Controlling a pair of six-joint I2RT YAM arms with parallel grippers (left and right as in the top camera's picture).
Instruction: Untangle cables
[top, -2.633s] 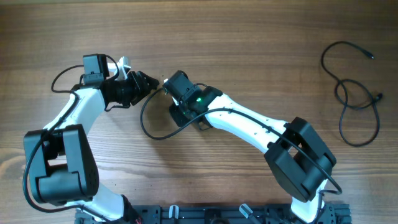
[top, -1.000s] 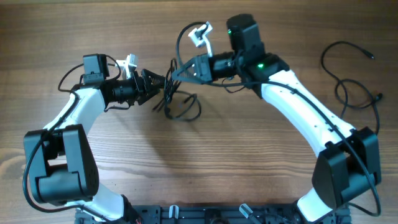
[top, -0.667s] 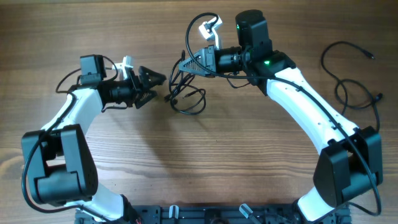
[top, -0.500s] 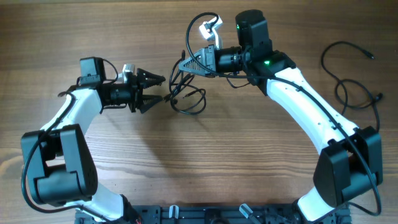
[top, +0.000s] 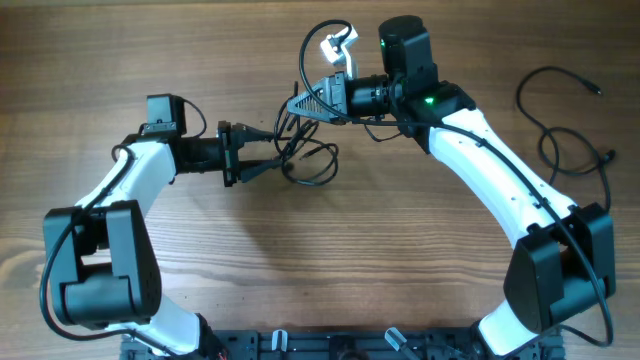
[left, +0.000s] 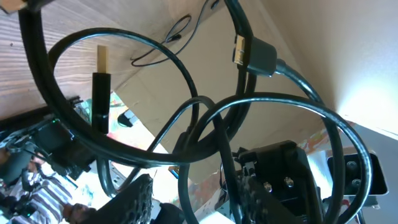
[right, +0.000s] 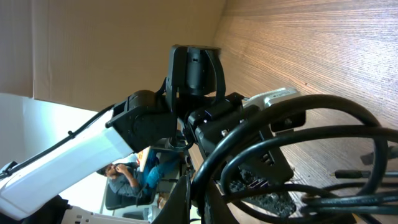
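Note:
The cables (top: 312, 168) hang as a knotted black bundle between my two arms, above the wooden table (top: 320, 260). My right gripper (top: 298, 104) is shut on strands at the top of the bundle; in the right wrist view its fingers (right: 200, 202) pinch a thick black strand, with loops (right: 298, 143) beyond. My left gripper (top: 268, 165) is open at the bundle's left side. In the left wrist view its jaws (left: 194, 202) stand apart with strands running between them. Loops (left: 205, 118) and two plug ends (left: 101, 59) (left: 254, 56) hang in front.
A separate loose black cable (top: 575, 165) lies in curves at the table's right side. The left arm (right: 193, 68) fills the middle of the right wrist view. The arm bases (top: 330, 345) sit at the front edge.
My right gripper lifted the bundle up, then stayed still. My left gripper rolled and moved right until its open jaws reached the hanging strands.

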